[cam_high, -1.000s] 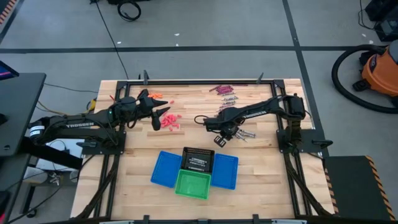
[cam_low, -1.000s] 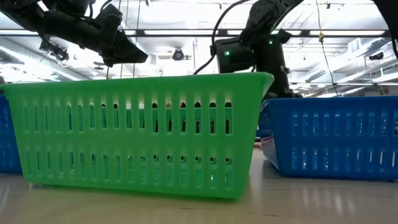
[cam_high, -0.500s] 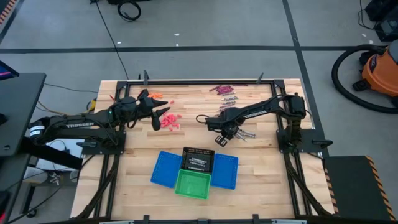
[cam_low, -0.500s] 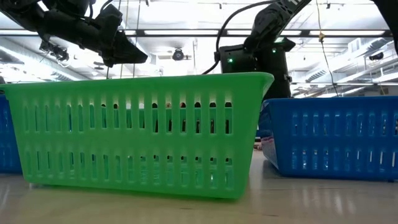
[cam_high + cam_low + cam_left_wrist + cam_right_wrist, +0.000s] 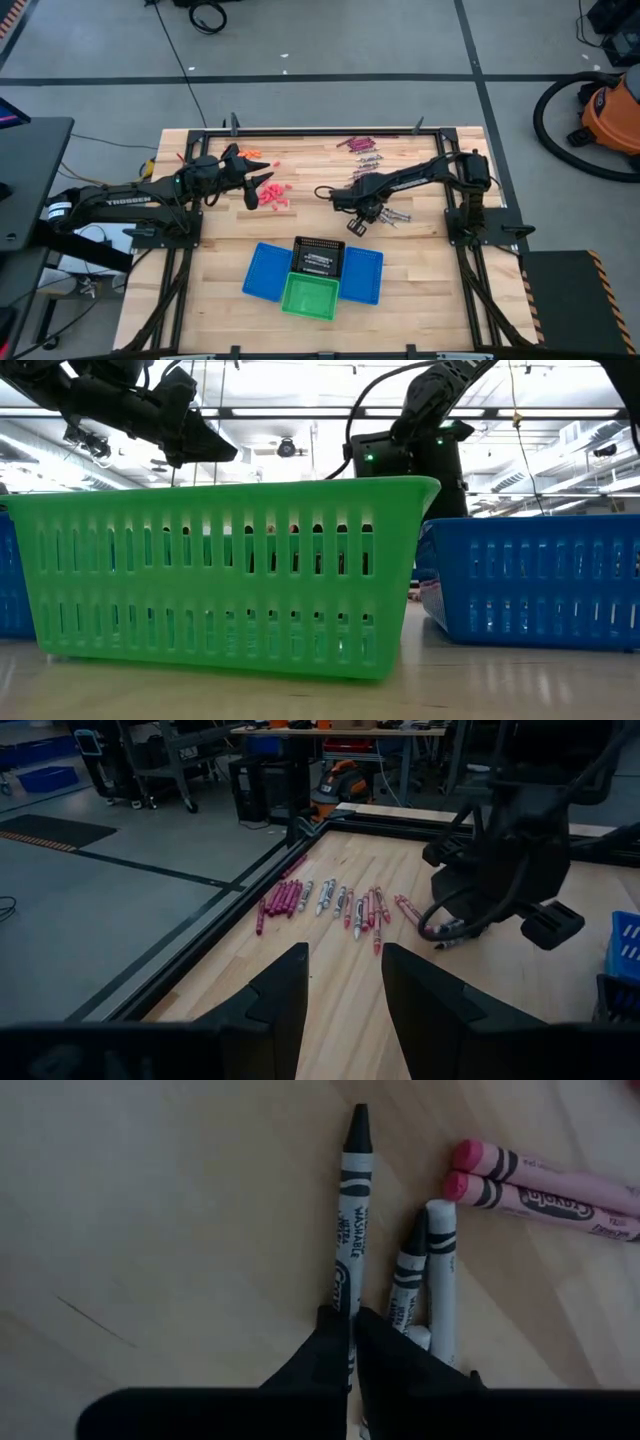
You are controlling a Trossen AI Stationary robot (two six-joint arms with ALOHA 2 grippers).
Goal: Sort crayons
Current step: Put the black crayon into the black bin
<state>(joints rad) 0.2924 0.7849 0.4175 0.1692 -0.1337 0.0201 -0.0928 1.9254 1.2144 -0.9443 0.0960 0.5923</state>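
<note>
Several crayons lie flat on the wooden table: reddish ones [image 5: 276,195] at the left, grey ones [image 5: 388,213] in the middle, maroon and grey ones [image 5: 358,147] in a row at the far edge. My left gripper [image 5: 262,186] hangs open and empty above the reddish crayons. My right gripper [image 5: 362,211] is shut and points down at the grey crayons. Its fingertips [image 5: 350,1320] stand over the rear part of a grey crayon with a black tip [image 5: 350,1200]. Two more grey crayons [image 5: 425,1270] and two pink ones [image 5: 540,1185] lie beside it. My right gripper comes from above, its shut fingers [image 5: 330,1342] covering the rear part [image 5: 343,1295] of the black-tipped grey crayon, which runs out forward from under them. I cannot tell whether the fingers touch the crayon. The fingers themselves hide that spot.
Near the front edge stand a black basket [image 5: 319,258], a green basket [image 5: 310,296] and two blue baskets [image 5: 265,272] [image 5: 362,275]. In the low view the green basket [image 5: 230,575] and a blue one [image 5: 530,580] block the table behind them. A dark frame rims the table.
My right arm has come down a little and shifted slightly toward the table's right edge, over the grey crayons. My left arm has kept still.
</note>
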